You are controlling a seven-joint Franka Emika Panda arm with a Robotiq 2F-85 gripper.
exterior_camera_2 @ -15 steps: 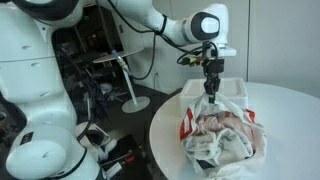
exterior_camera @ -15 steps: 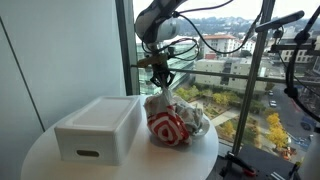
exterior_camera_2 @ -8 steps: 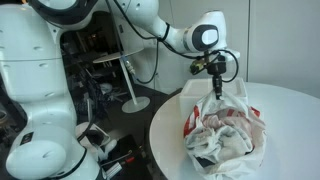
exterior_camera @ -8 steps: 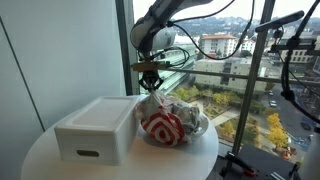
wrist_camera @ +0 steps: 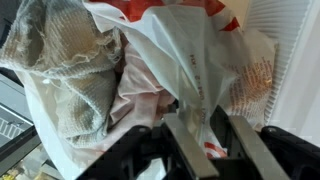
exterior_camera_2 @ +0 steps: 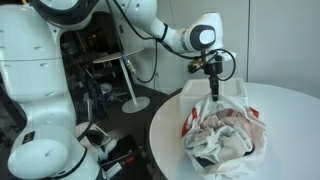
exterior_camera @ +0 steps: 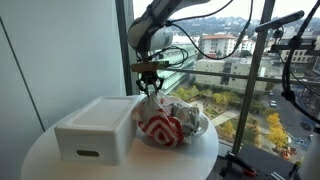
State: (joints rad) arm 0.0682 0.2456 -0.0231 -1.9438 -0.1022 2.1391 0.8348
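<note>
Because the stuffed plastic bag (exterior_camera: 168, 122), sitting just beside the white box (exterior_camera: 98, 128), looks light, soft and slippery, its bunched top seems the best hold. The gripper (exterior_camera: 150, 88) has its fingers (wrist_camera: 190, 145) narrow around a fold there; whether they pinch it I cannot tell.

Thin crinkled plastic bag (exterior_camera: 165, 122), glossy and slightly see-through, coarse loosely woven cloth (wrist_camera: 70, 70) inside, matt smooth foam-like box (exterior_camera: 98, 128), smooth tabletop (exterior_camera: 40, 160) with a faint sheen

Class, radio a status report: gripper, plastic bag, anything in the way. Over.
Gripper at top of plastic bag, plastic between fingers, grip unclear. Bag sits on round table. White box close beside.
</note>
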